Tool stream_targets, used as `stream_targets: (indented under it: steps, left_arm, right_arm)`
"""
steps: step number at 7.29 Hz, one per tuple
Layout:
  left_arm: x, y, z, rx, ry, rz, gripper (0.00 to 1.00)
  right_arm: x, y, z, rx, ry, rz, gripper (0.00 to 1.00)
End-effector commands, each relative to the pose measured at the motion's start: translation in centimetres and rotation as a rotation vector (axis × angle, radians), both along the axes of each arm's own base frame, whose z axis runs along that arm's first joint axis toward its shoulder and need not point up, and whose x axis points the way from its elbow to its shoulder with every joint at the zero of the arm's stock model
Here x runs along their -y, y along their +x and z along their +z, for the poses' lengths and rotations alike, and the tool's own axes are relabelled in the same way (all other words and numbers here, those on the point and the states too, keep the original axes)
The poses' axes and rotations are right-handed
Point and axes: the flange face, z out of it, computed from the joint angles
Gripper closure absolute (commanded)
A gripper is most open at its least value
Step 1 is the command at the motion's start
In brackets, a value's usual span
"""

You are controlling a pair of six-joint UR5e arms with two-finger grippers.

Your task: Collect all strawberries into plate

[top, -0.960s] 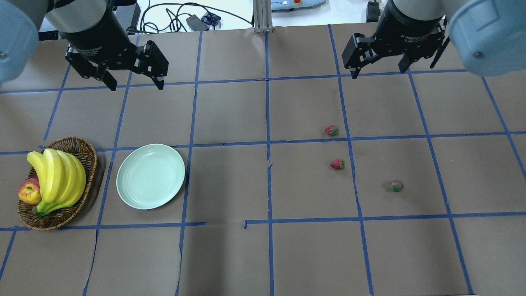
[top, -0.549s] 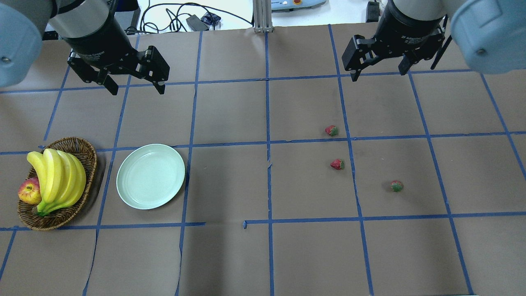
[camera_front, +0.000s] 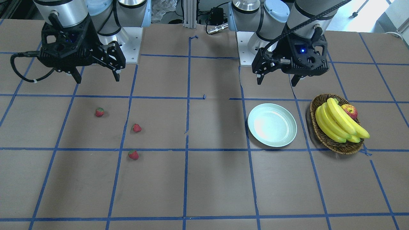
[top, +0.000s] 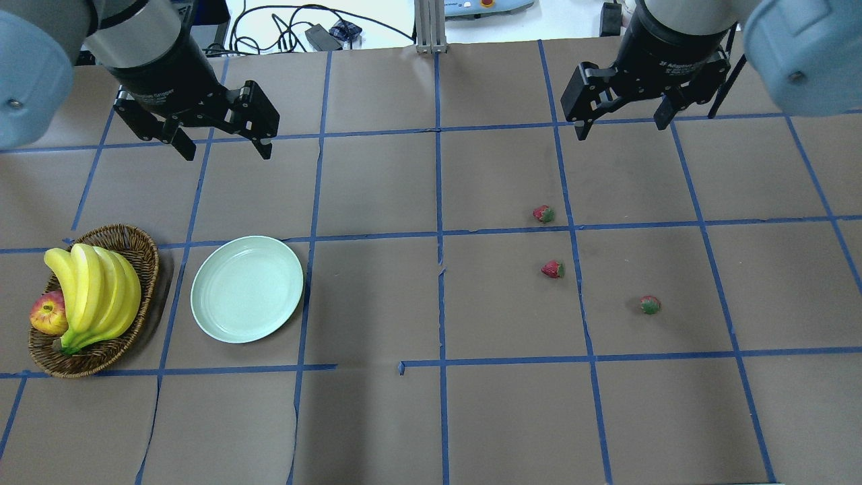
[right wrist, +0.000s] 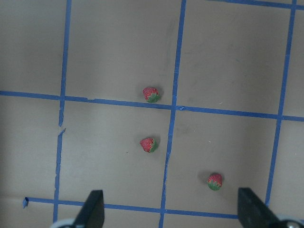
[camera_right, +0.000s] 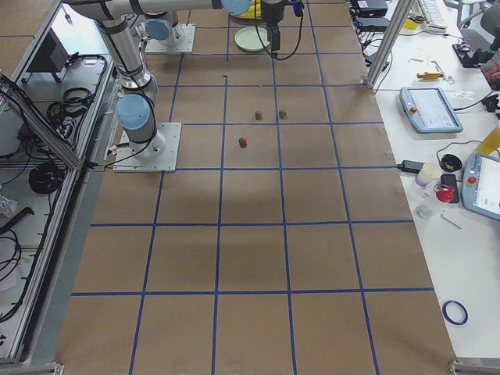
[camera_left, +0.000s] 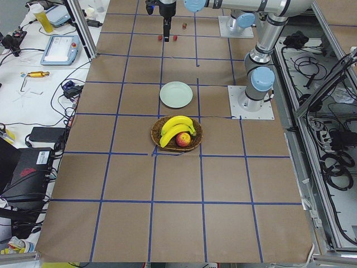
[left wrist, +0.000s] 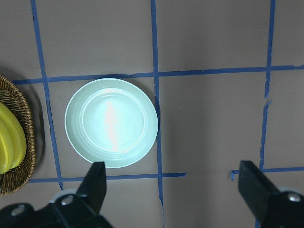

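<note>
Three small red strawberries lie apart on the brown table on my right side: one, one and one. They show in the right wrist view as well. The pale mint-green plate sits bare on my left side and shows in the left wrist view. My left gripper is open and empty, high above the table behind the plate. My right gripper is open and empty, high behind the strawberries.
A brown wicker basket with bananas and a red-yellow apple stands left of the plate. Blue tape lines grid the brown table. Cables and devices lie beyond the table's far edge.
Both grippers have shifted slightly forward and down over the table. The strawberries, plate and basket have not moved.
</note>
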Motion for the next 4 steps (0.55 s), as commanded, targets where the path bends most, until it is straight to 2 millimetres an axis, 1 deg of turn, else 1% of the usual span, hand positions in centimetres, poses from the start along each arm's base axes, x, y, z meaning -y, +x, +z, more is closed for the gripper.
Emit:
stream_targets:
  steps: [1,4]
  left_arm:
    - [0.9,0.0,0.05,-0.002,-0.049,0.003,0.0]
    - [0.85,0.03,0.19,0.002,-0.051,0.001,0.0]
  right_arm:
    - [-0.06,0.03,-0.17,-0.003,0.005,0.001,0.0]
    - [-0.13,0.2,-0.38,0.0,0.008,0.003,0.0]
